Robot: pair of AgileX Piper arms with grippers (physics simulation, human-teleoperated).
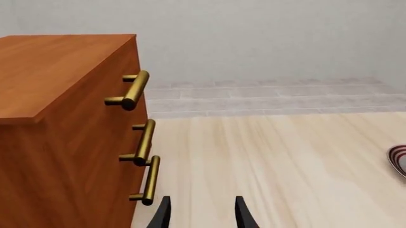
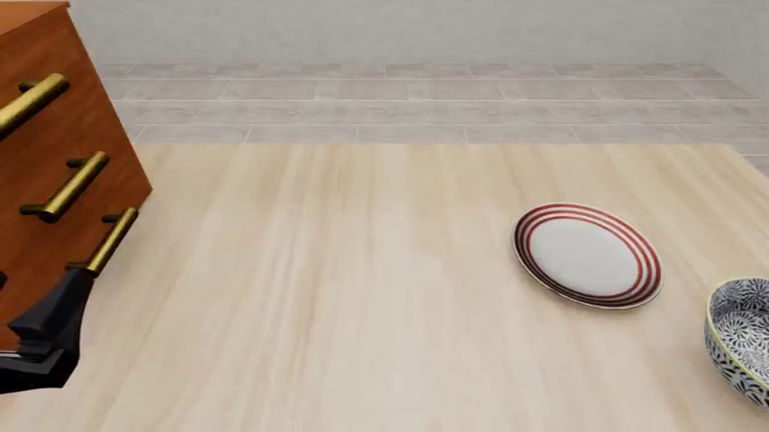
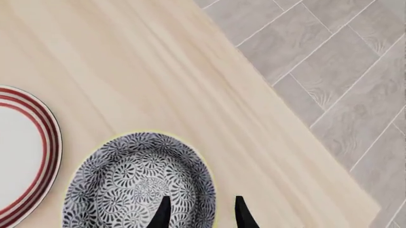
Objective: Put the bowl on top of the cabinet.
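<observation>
Left wrist view: the left tool (image 1: 199, 212) is seen spread and empty beside the cabinet (image 1: 66, 137). Front view: the bowl (image 2: 741, 349) sits at the tabletop's (image 2: 360, 297) near right edge, well apart from the cabinet. Right wrist view: the right tool (image 3: 199, 212) is held spread over the bowl; rigid, slick, breakable ceramic is judged best pinched at the rim.

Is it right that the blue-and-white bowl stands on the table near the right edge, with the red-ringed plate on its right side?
Not quite. The bowl does stand on the table near the right edge, but the red-ringed plate lies on its left side, a little farther from the arms, not on its right. The front view shows this.
</observation>
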